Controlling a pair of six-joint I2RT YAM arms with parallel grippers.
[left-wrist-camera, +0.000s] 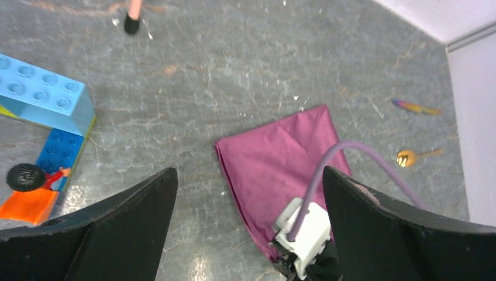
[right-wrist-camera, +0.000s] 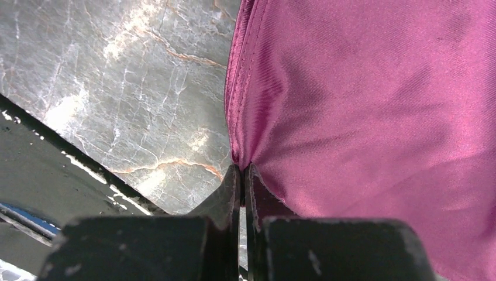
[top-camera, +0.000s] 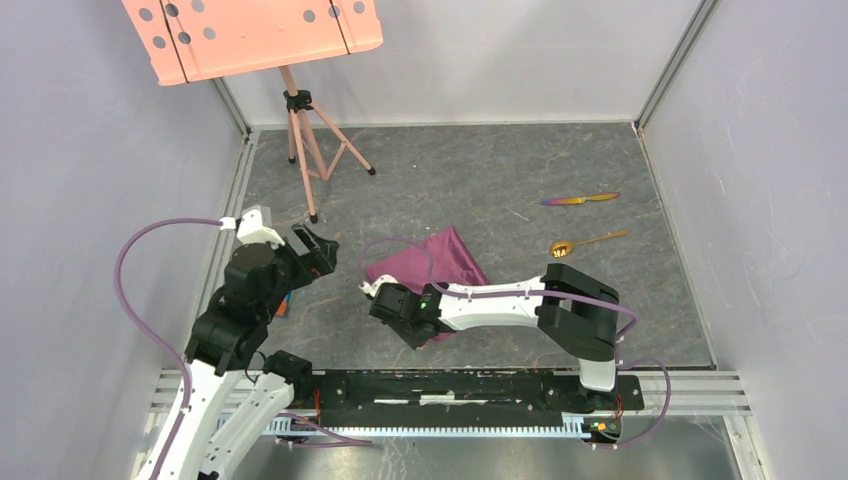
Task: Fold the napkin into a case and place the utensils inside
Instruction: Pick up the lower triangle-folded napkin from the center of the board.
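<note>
Blocks [left-wrist-camera: 41,102] left of napkin [left-wrist-camera: 281,158], spoon [left-wrist-camera: 409,157] right

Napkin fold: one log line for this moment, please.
right gripper shut on napkin edge | left gripper open, raised | spoon, knife untouched

The napkin [right-wrist-camera: 374,117] is thin, finely woven plum cloth with a soft sheen and a stitched hem. The desk [top-camera: 480,160] has a smooth grey marble-look top with a dull gloss. The spoon [top-camera: 585,242] is polished gold metal and the knife [top-camera: 580,199] iridescent metal. The right end effector [right-wrist-camera: 243,178] is scuffed matt black plastic. The blocks [left-wrist-camera: 41,99] near the desk's left edge are glossy plastic.
</note>
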